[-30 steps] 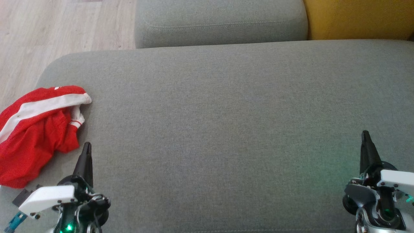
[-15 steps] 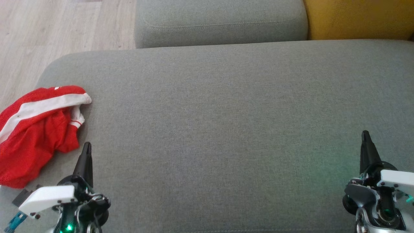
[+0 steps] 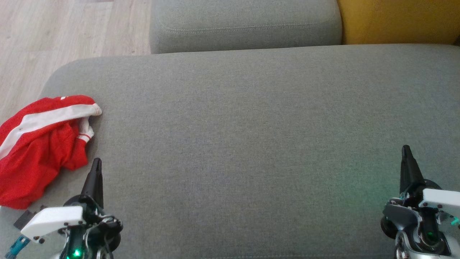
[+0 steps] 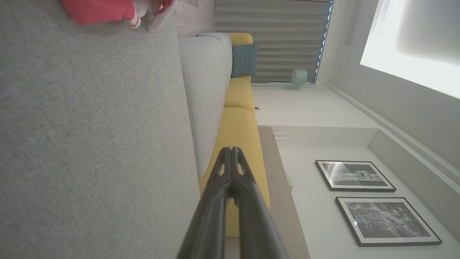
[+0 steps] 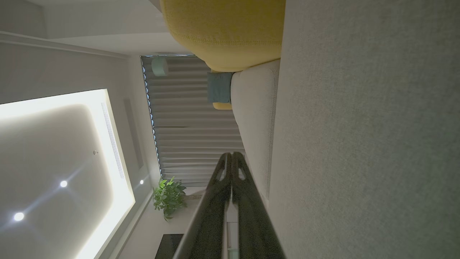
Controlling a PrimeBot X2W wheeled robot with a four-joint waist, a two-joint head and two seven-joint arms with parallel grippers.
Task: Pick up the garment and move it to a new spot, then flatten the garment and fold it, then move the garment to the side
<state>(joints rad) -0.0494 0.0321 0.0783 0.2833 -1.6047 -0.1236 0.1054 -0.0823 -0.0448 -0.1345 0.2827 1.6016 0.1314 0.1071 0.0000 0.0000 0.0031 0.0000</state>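
Left end effector point(image 3: 96, 161) and right end effector point(image 3: 405, 148) were both closed, empty; red garment point(image 3: 36, 151) lay crumpled near the left.

Grey sofa seat point(image 3: 251, 126), grey cushion point(image 3: 244, 25) and yellow cushion point(image 3: 399, 21) behind it, pale wood floor point(image 3: 54, 36) alongside, two framed pictures point(image 4: 354, 175) on wall.
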